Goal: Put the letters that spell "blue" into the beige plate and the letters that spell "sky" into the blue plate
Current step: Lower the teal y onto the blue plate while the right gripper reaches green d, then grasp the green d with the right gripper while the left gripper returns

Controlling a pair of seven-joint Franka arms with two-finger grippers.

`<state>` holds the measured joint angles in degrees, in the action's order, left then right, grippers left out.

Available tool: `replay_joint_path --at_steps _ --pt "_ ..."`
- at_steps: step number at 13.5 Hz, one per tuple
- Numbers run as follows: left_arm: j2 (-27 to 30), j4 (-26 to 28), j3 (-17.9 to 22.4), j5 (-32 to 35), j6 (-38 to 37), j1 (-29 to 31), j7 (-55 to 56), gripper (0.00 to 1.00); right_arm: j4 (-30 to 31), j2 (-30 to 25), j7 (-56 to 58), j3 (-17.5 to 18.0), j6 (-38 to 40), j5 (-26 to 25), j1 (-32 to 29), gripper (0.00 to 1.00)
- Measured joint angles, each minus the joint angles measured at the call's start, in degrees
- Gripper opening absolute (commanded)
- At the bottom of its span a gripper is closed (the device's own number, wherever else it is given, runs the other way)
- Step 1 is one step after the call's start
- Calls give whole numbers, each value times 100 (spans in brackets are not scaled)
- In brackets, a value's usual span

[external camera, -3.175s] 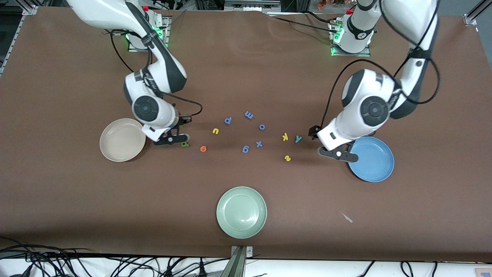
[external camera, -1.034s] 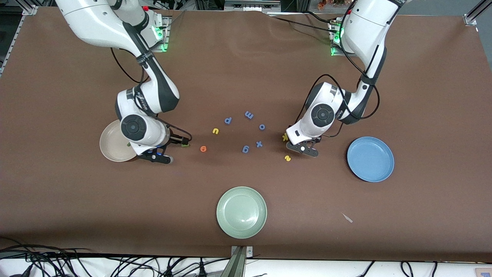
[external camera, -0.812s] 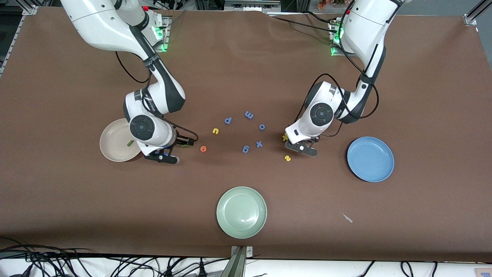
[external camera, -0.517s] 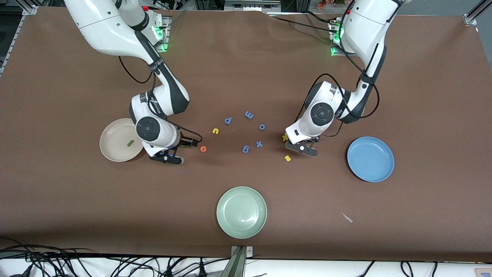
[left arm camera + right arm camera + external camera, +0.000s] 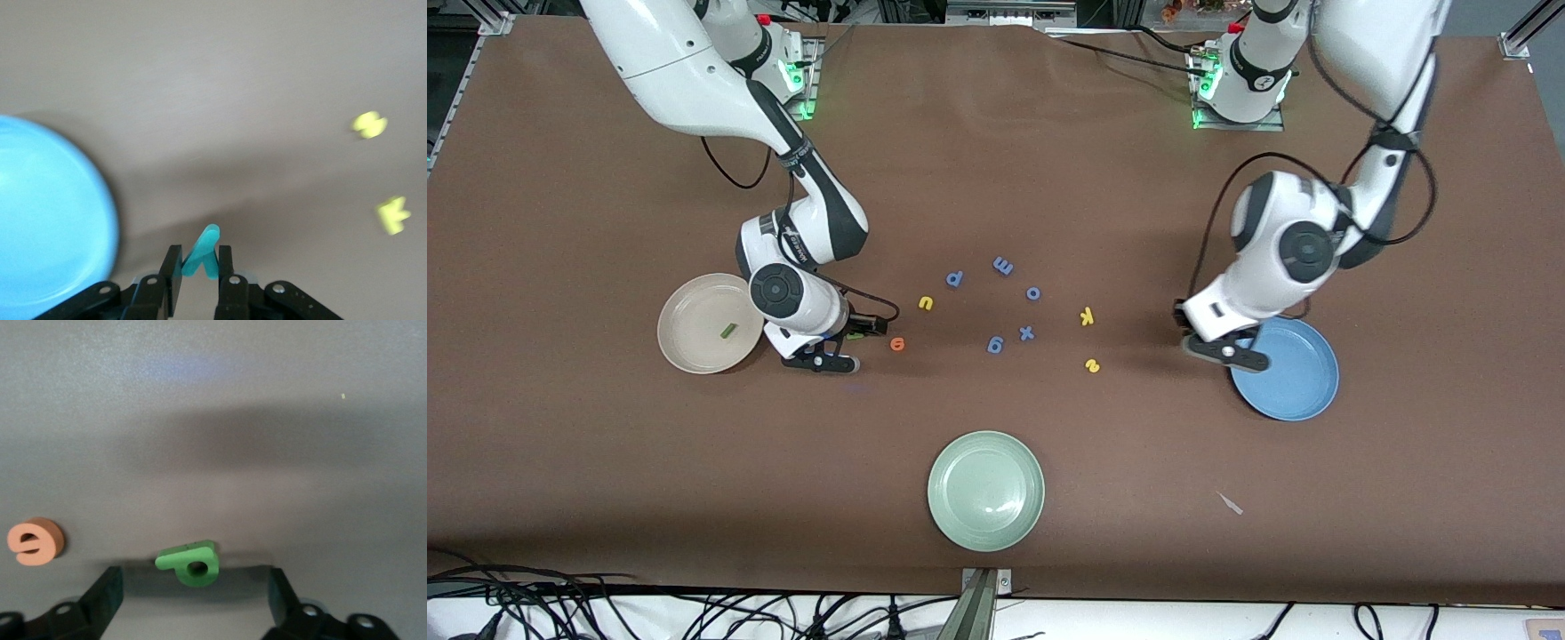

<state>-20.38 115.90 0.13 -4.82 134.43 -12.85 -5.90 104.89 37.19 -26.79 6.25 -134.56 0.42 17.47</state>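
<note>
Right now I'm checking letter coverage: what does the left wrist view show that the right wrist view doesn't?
Only the left wrist view shows the left gripper shut on the teal y, the blue plate beside it, and the yellow s and yellow k lying on the table.

Only the right wrist view shows the right gripper open around the dark green b, which lies flat on the table, with the orange e beside it.

Both show the brown table and that arm's own black fingers.
</note>
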Motion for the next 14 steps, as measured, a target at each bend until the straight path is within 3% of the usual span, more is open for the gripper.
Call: replay_joint_path --at_steps 3,5,6,7,9,12,14 --pt "123 287 6 0 13 605 -868 0 13 -20 65 0 -32 0 0 74" --pt "53 372 10 12 115 833 -1223 11 13 -42 74 -1 -36 0 0 64" --pt "-14 393 37 62 271 859 -1306 24 13 -49 77 -1 -42 0 1 62" --pt "-100 396 77 186 413 860 -1343 27 13 -61 80 -1 -48 0 1 59" --pt "-212 390 100 356 550 859 -1354 59 13 -80 81 -1 -55 0 1 57" --pt "-204 308 96 377 597 849 -1369 71 13 -81 81 -1 -100 0 1 53" --pt "-177 250 89 378 597 811 -1373 71 15 -81 81 -1 -123 0 1 53"
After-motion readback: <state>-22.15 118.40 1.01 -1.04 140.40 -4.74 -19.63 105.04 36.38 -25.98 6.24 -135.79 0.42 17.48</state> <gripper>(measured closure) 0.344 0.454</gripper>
